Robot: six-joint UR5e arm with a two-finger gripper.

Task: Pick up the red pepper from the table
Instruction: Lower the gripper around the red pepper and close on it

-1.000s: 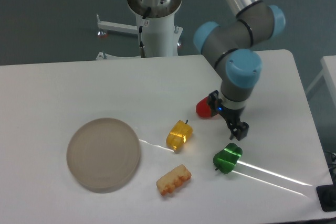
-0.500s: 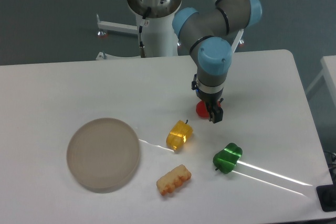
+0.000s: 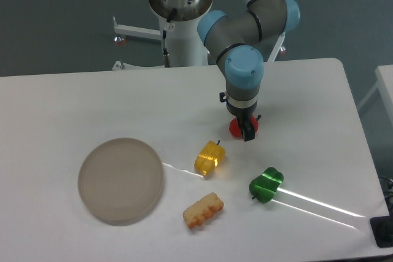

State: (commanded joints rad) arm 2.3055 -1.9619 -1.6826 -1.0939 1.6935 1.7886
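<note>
The red pepper (image 3: pixel 236 129) lies on the white table (image 3: pixel 73 102), right of centre. My gripper (image 3: pixel 245 129) points straight down over it, and red shows on both sides of the dark near finger (image 3: pixel 249 133). That finger stands in front of the pepper, while the far finger is hidden behind the wrist. The jaws look open, hovering over the pepper, which still rests on the table. Most of the pepper is covered by the gripper.
A yellow translucent pepper (image 3: pixel 208 157) lies just left and in front of the red one. A green pepper (image 3: pixel 266 184) sits nearer the front right. An orange ridged toy (image 3: pixel 202 210) and a round beige plate (image 3: pixel 121 180) are toward the front left.
The arm swung left from beside the red pepper to directly above it, the wrist turned, and the gripper now hovers over the pepper. The objects have not moved.
</note>
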